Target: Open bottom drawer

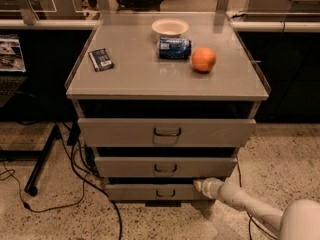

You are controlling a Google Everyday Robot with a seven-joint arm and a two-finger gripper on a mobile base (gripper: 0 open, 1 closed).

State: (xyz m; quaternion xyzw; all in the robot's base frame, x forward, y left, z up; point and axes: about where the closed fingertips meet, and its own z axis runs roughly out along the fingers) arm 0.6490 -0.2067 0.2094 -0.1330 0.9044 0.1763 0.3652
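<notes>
- Camera view down onto a grey cabinet (150, 81) with three drawer fronts, each narrower toward the floor.
- Far left, on the floor: black cables (75, 181) trailing beside the cabinet's left side.
- Near the top's left edge: a dark packet (101, 59).
- Toward the back edge, about midway: a white bowl (170, 27), with a blue can (174, 48) lying on its side just in front.
- Right of the can, apart from the right edge: an orange (203, 59).
- Lowest on the cabinet, just above the floor: the bottom drawer (135, 191), with a small dark loop handle (165, 193) at its centre; judged shut or barely out.
- Right of that handle: the gripper (199, 185) at the upper right corner of the bottom drawer's front (contact not certain); clenched or released, cannot tell.
- Further right: pale arm (245, 201) slanting down to the lower right corner.
- Step in hand, as a judgement: engaging the drawer front, pull not yet made.
- Next move calls for a firm hold on the lip or handle, then a straight, level draw outward; being off-centre, some risk of skewing the drawer.
</notes>
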